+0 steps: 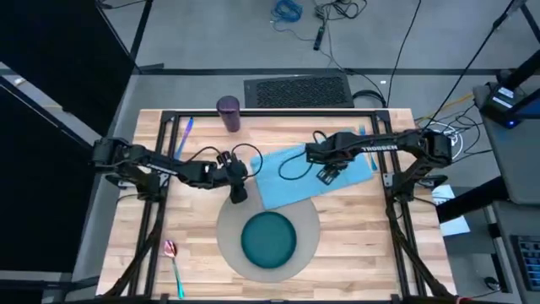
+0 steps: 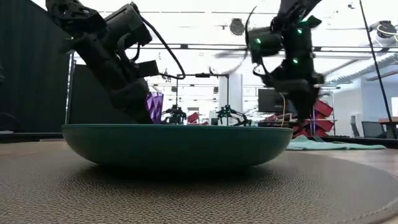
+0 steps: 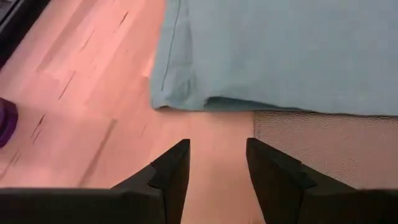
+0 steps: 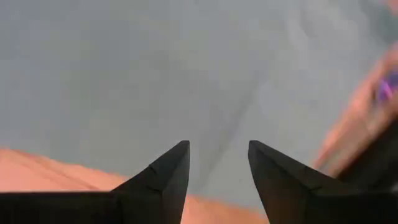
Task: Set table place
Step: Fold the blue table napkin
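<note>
Napkin (image 1: 314, 177) lies flat, overlapping the mat (image 1: 314, 221); the left gripper (image 3: 216, 163) hovers open just short of its corner, the right gripper (image 4: 217, 163) open above it, both empty.

Beyond the far edge of the surface, a dark perforated mat (image 1: 297, 91) lies on the grey floor (image 1: 211, 34). Farther back on the floor sit a coil of blue cable (image 1: 287, 11) and loose black cables (image 1: 337, 10). A black curtain (image 1: 51, 67) fills one side. At the opposite side stands a grey desk (image 1: 515, 160) with white papers (image 1: 451, 211) beside it.
</note>
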`<state>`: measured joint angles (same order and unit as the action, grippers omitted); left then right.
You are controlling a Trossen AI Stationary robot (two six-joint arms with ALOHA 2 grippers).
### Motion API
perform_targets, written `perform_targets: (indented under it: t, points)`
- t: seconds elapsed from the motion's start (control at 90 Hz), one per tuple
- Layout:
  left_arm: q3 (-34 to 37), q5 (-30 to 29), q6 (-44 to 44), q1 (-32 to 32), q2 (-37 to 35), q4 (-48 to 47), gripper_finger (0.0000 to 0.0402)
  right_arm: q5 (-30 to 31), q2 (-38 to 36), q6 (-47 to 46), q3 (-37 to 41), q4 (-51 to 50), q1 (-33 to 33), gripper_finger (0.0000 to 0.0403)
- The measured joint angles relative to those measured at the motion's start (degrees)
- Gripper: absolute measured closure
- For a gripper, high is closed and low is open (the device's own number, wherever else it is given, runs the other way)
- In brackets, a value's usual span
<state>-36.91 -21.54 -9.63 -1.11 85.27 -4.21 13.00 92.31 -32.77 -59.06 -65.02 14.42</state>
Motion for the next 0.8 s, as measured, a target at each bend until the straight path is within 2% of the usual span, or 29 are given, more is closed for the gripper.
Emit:
perform_targets:
  t: [0.144,0.367,0.533,0.8]
  points:
    - [0.0,0.0,0.8,0.0,0.0,0.9,0.0258,-4.3,0.0,0.6,4.2,2.3,1.9,0.0245]
    - [0.0,0.0,1.0,0.0,0.0,0.8,0.0258,-7.3,0.0,2.6,10.2,5.7,5.6,0.0245]
    - [0.0,0.1,1.0,0.0,0.0,0.8,0.0258,-7.3,-0.3,7.2,12.7,12.1,8.2,0.0245]
    - [0.0,0.3,-0.3,0.0,0.0,0.7,0.0258,-3.3,-0.3,21.7,12.7,25.8,12.1,0.0245]
